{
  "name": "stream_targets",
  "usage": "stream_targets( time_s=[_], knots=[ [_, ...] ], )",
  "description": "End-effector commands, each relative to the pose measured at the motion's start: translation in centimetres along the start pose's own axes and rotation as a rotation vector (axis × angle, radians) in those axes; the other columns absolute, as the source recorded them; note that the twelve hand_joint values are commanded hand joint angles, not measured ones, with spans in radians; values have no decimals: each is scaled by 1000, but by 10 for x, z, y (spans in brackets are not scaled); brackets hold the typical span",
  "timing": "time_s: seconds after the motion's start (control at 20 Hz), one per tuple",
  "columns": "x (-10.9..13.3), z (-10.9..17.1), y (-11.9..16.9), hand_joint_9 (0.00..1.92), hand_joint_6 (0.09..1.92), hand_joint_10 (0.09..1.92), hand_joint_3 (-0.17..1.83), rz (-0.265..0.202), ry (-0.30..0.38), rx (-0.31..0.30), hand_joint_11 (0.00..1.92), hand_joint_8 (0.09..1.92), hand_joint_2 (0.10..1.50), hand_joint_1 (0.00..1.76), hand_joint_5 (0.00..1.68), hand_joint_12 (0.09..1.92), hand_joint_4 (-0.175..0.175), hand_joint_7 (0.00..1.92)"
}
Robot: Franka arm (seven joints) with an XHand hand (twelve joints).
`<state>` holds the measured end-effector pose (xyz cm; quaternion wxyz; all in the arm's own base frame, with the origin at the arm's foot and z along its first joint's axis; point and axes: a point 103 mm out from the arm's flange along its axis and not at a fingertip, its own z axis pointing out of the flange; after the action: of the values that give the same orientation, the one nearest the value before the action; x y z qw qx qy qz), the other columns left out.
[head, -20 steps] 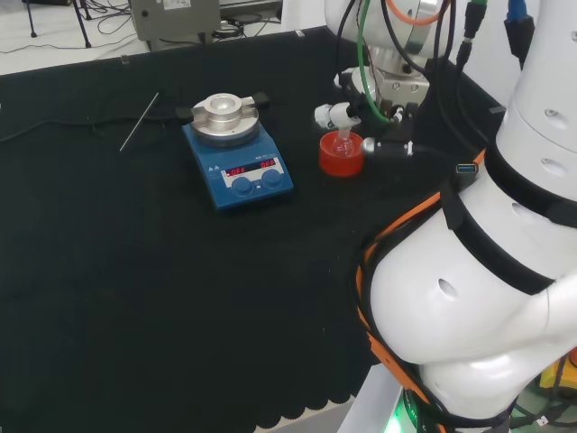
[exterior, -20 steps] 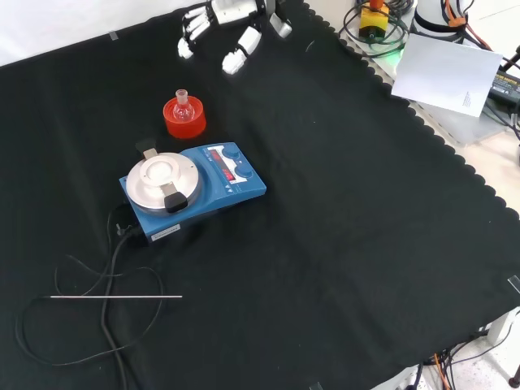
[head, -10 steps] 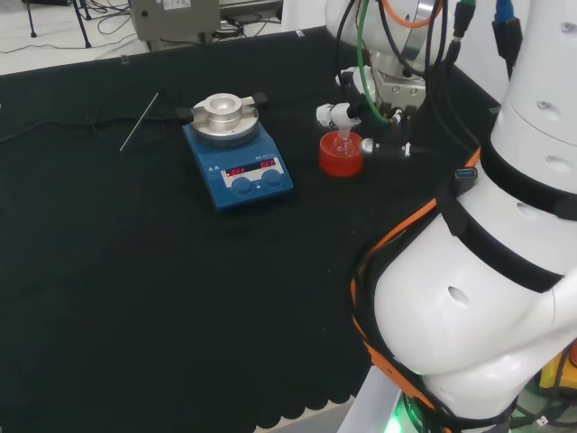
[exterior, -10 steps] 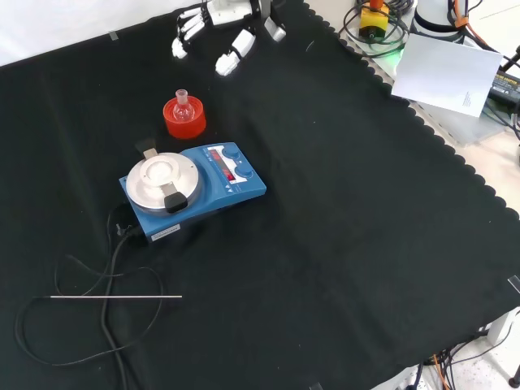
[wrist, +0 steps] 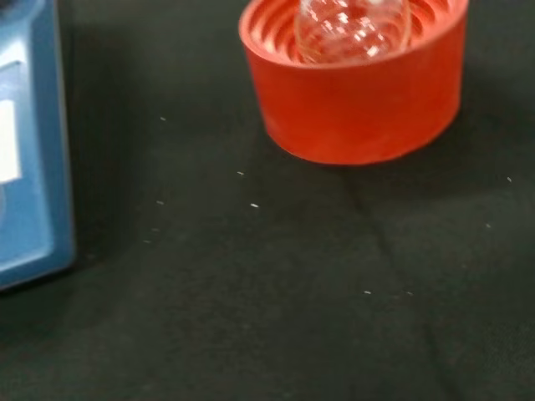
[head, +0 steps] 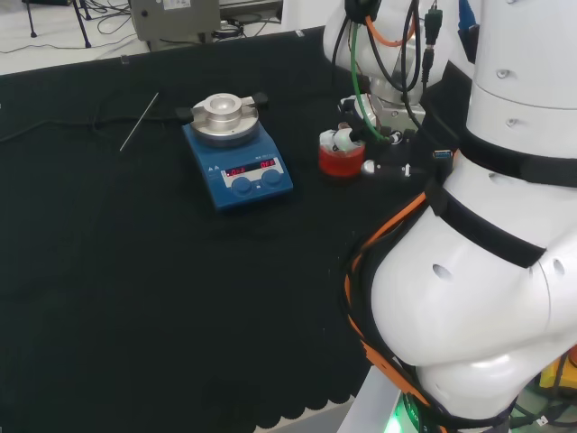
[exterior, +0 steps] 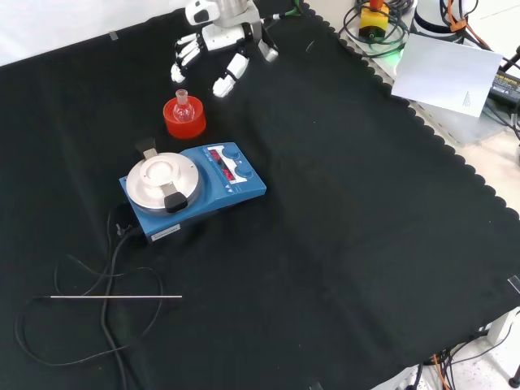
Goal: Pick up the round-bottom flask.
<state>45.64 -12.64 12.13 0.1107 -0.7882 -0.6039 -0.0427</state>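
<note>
In the front view, going left to right: the round-bottom flask (exterior: 184, 106) sits upright in its red ribbed stand (exterior: 184, 120), just beside the blue stirrer (exterior: 195, 189) — small, light, slick, breakable glass. My hand (exterior: 218, 50) hovers above-right, fingers spread and empty — I'd pinch the neck.

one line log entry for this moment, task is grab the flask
phase: approach | hand: open, above and behind flask, no contact | flask: upright in red stand | hotplate: untouched
</note>
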Motion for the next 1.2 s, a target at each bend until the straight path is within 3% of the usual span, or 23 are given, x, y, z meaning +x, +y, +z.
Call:
stream_targets(
  time_s=[0.05,0.25,0.4,0.85,1.2],
  knots=[
    [-16,6,17,359,87,675,98,11,19,-28,0,596,907,689,454,1273,-62,191],
    [-29,12,23,349,87,673,100,26,59,-34,0,593,899,703,444,1270,-61,178],
    [-25,17,25,347,87,673,101,31,22,-43,0,593,896,709,440,1269,-61,174],
    [-33,29,39,346,87,676,105,21,30,-44,0,595,892,716,440,1268,-62,169],
    [-39,28,46,351,87,680,112,32,74,-56,0,598,890,725,454,1271,-62,171]
  ],
)
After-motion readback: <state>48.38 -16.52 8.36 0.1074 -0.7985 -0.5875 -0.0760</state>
